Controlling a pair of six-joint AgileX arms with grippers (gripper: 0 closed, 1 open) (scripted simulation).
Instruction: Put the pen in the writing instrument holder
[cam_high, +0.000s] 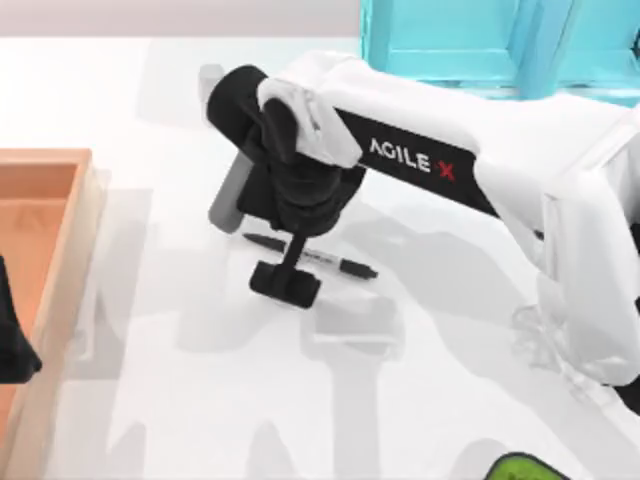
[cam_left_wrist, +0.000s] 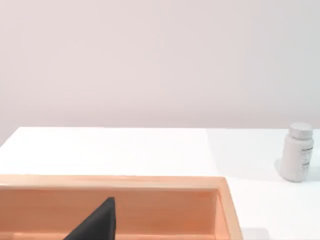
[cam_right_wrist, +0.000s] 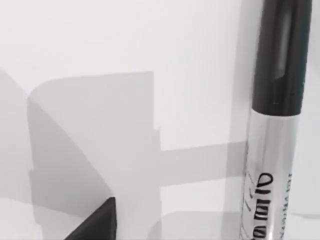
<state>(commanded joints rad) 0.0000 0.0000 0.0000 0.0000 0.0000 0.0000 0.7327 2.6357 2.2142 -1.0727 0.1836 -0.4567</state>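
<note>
**Pen flat on table beneath right gripper; wooden tray at left edge**

White tabletop (cam_high: 200, 400) carries all items seen, running back to a pale, plain wall in the left wrist view.

Nearest the top view's lower edge, a small green object (cam_high: 525, 467) sits at the right, cut off by the frame; what it is cannot be told.

At the table's left edge stands an open wooden tray (cam_high: 60, 250) with light orange-brown walls. A dark shape belonging to the left arm occupies part of it; nothing else can be made out inside. The left gripper (cam_high: 12, 340) is parked over this tray. Whether its fingers are spread or closed cannot be told.

Mid-table, the pen (cam_high: 340, 265) lies flat on the surface, roughly crosswise, with its pointed end toward the table's left. The right wrist view shows its black barrel and silvery printed band resting on the white surface.

Directly over the pen's left portion hangs the right gripper (cam_high: 287, 283), pointing downward from the white AgileX arm that reaches in from the right. Its black tip appears to sit on or just beside the pen; contact cannot be confirmed, nor how far the fingers are parted, nor whether they have hold of the pen.

Farther back, a white bottle (cam_left_wrist: 297, 152) with a grey cap stands upright on the table.

Farthest, a turquoise structure (cam_high: 450, 40) occupies the rear right.
</note>
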